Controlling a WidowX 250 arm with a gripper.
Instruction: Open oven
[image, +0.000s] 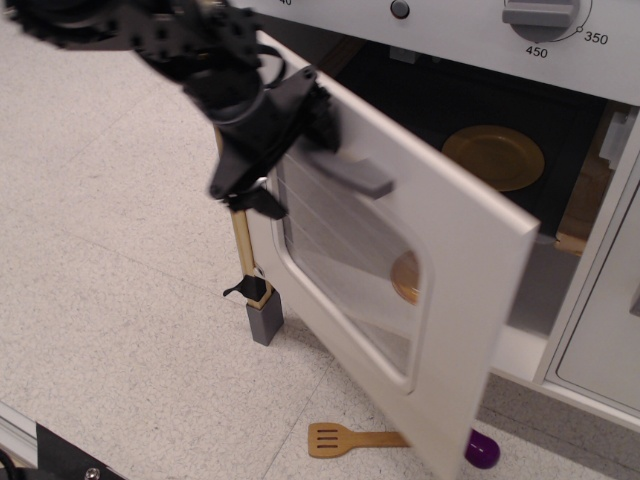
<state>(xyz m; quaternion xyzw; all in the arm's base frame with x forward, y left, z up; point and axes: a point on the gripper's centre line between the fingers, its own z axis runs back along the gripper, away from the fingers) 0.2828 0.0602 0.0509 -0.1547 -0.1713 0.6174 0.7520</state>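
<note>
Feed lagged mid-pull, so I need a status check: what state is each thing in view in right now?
oven door: swung well open, dark interior exposed
door handle: gripper's end hides its left part
gripper: at the handle's left end, jaws not readable
yellow plate: inside the oven
spatula: flat on floor, partly behind door
eggplant: on floor, mostly hidden

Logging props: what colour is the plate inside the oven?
Yellow-gold; the plate shows clearly in the only camera view.
</note>
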